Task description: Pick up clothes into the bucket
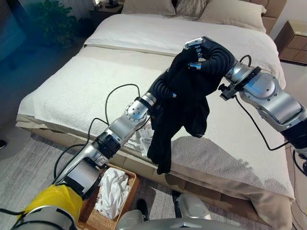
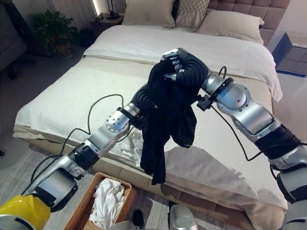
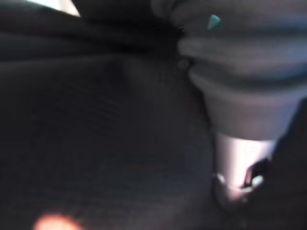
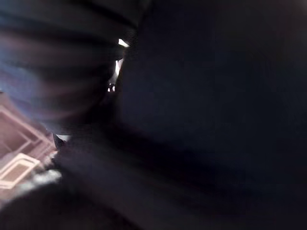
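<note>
Grey floor runs along the foot of the bed, and nearest the robot a wicker basket [image 2: 79, 211] stands on it, close against the bed's side, with crumpled white cloth [image 2: 106, 201] lying inside; just beyond, a second white cloth [image 1: 142, 139] hangs over the bed's edge, partly behind the left arm; above that edge a black garment [image 2: 165, 115] is held up in the air over the bed, its upper part bunched between the two hands and its long lower end dangling down past the mattress side, above the floor beside the basket; the left hand [image 1: 163, 86] reaches into the garment from below, its fingers buried in the dark cloth, so whether they grip or lie loose cannot be told; the right hand [image 2: 176, 61] is at the garment's top, its silver fingers curled round the bunched cloth; farther back the bed [image 1: 86, 86] spreads under a cream cover, with pillows [image 2: 192, 14] at its head, a nightstand [image 2: 108, 21] beside it and a green plant [image 2: 53, 28] in the far left corner.
</note>
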